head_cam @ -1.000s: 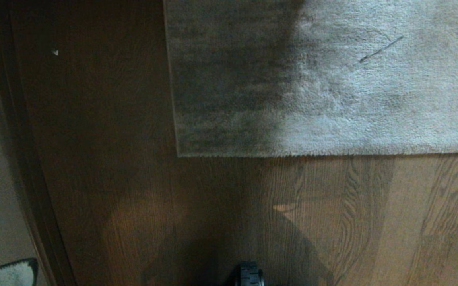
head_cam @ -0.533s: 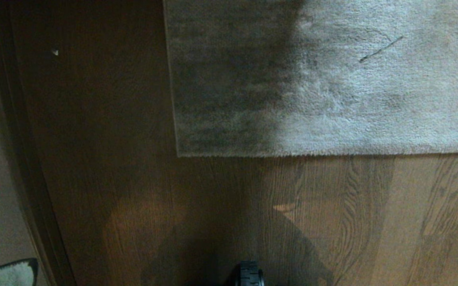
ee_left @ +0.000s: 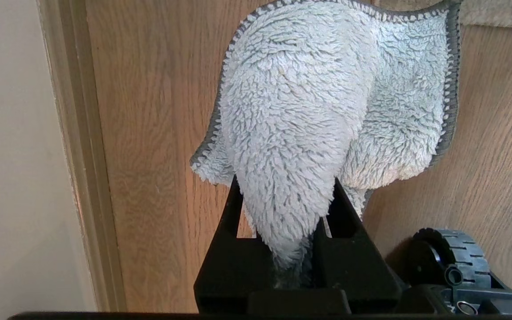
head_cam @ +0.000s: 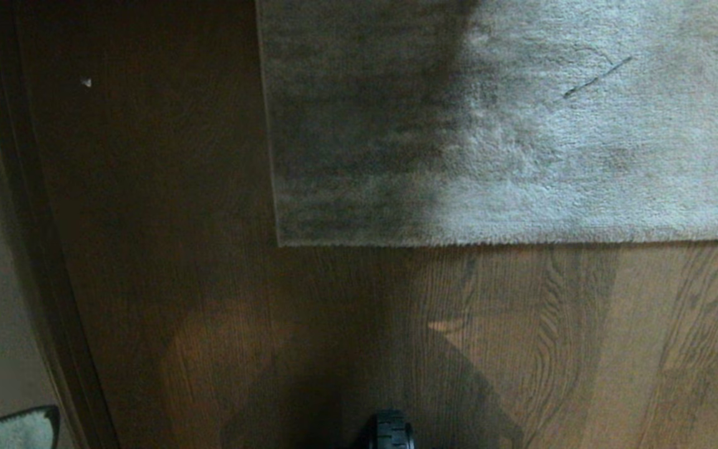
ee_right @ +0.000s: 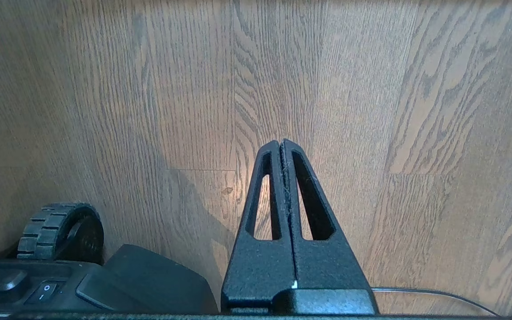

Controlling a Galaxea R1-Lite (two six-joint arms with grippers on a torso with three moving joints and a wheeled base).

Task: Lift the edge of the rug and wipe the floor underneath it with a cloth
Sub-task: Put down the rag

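The grey-beige rug lies flat on the brown wood floor. Its near rug edge runs straight across the head view and ends in a square corner. A fluffy pale cloth with a grey stitched border hangs out of my left gripper, which is shut on it low beside the wall. A bit of the cloth shows at the head view's lower left corner. My right gripper is shut and empty, hanging over bare floor. Neither gripper touches the rug.
A dark baseboard and pale wall run down the left side, close to the left gripper. The base's black wheel is at the bottom centre. A small pale speck lies on the floor, and a thin dark strand on the rug.
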